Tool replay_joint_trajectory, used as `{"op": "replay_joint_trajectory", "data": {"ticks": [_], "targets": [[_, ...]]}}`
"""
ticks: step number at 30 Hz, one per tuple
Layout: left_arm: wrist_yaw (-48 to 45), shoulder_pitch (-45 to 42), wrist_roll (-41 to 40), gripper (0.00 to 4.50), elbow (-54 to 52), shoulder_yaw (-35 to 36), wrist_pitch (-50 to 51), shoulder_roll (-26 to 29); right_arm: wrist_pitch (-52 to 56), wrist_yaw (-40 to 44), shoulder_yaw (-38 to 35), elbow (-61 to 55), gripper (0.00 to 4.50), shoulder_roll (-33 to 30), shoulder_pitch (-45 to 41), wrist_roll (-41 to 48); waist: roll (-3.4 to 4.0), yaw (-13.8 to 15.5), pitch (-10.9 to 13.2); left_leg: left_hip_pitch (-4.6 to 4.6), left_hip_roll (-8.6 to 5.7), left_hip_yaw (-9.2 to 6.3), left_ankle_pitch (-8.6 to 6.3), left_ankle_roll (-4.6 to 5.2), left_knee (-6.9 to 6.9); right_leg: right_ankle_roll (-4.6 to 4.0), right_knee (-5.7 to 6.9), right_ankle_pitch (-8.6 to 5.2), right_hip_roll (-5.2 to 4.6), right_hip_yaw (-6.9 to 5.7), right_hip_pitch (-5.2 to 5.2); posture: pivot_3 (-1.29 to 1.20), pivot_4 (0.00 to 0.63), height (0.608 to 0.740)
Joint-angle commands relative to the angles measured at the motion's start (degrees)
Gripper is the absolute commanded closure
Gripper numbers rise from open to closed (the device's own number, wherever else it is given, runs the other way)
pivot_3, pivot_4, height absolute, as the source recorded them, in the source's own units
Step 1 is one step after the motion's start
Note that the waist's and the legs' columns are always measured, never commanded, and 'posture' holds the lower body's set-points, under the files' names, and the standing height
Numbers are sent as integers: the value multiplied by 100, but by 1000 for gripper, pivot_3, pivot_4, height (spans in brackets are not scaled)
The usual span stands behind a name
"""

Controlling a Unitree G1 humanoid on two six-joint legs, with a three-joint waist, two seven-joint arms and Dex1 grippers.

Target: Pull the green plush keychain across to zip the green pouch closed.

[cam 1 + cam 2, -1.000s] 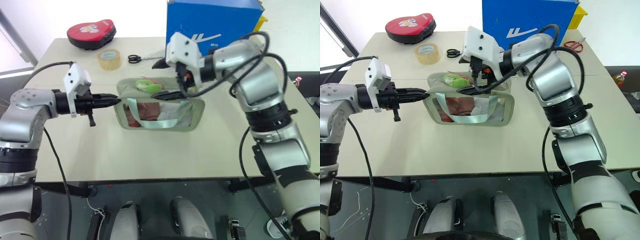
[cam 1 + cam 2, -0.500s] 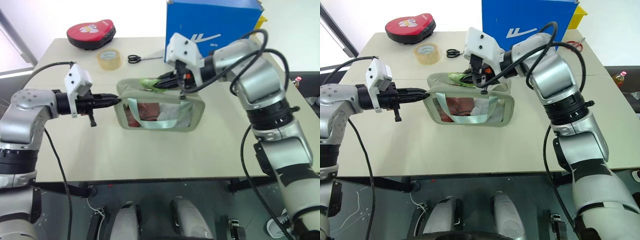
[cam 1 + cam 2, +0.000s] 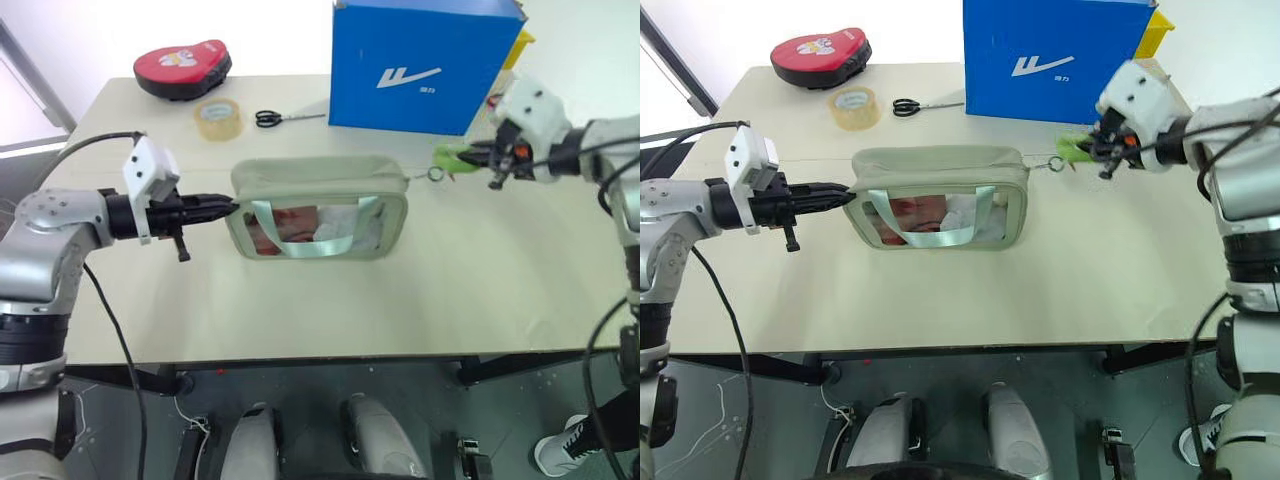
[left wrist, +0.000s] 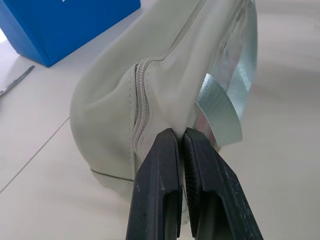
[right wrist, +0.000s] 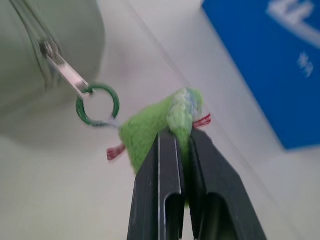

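Note:
The pale green pouch point(image 3: 318, 205) lies mid-table, its clear window showing red contents under a mint strap. Its top zip looks drawn shut along its length. My left gripper point(image 3: 228, 207) is shut on the pouch's left end fabric point(image 4: 150, 100), pinching it beside the zip. My right gripper point(image 3: 470, 155) is off the pouch's right end, shut on the green plush keychain point(image 5: 155, 130). The keychain point(image 3: 450, 155) hangs on a ring and the metal zip pull point(image 5: 65, 70), stretched out from the pouch's right corner.
A big blue box point(image 3: 425, 60) stands behind the pouch, close to my right gripper. Black scissors point(image 3: 270, 118), a tape roll point(image 3: 218, 117) and a red case point(image 3: 183, 66) lie at the back left. A second pair of scissors point(image 3: 1148, 90) lies right of the box.
My right gripper closed on the keychain and swept right across the pouch top, past its right end. The pouch mouth, gaping before, is now shut. My left gripper stayed put.

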Motion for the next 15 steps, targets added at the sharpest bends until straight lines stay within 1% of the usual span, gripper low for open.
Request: {"op": "replay_joint_trajectory", "data": {"ticks": [1, 2, 4, 7, 9, 12, 15], "targets": [[65, 148, 59, 4500, 106, 161, 111, 192, -10, -140, 75, -625, 4458, -271, 703, -368, -1, 26, -1, 0, 0, 1, 0, 0, 0, 0, 0, 0, -2, 2, 0, 0, 150, 737], [72, 135, 52, 4500, 109, 160, 121, 197, 17, -201, 188, -839, 4458, -144, 891, -385, -3, 34, -2, 1, 0, -1, 0, 0, 1, 0, 0, 0, -2, 2, 0, 0, 150, 737], [84, 112, 42, 4500, 112, 157, 133, 199, 254, -347, 266, -1078, 4458, 158, 1009, -321, -2, 9, -3, 5, 2, -1, 0, 0, 3, 0, 2, 0, 2, 3, 2, 0, 150, 737], [86, 79, 49, 4500, 144, 138, 118, 205, 581, -522, 319, -1178, 4458, 626, 824, -223, 0, -50, -2, 11, 1, -1, 0, 0, 7, 0, 15, 1, 4, 8, 3, 0, 150, 737], [100, 72, 34, 4500, 134, 138, 128, 209, 725, -534, 327, -1209, 4458, 766, 732, -188, 0, -67, -2, 11, 1, -5, 1, -1, 8, -1, 16, 1, 6, 7, 3, 0, 150, 737], [98, 74, 22, 4500, 124, 139, 126, 248, 1008, -433, 128, -1150, 3442, 796, 510, 17, 0, -67, -2, 9, 1, -10, 1, -1, 7, 0, 14, 0, 6, 5, 3, 0, 150, 737], [73, 71, -43, 4500, 67, 168, 204, 303, 1205, -190, -270, -1138, 1968, 628, 319, 405, 0, -66, -2, 6, 1, -12, 0, -1, 4, 0, 7, 0, 4, 5, 3, 0, 150, 737]]}}
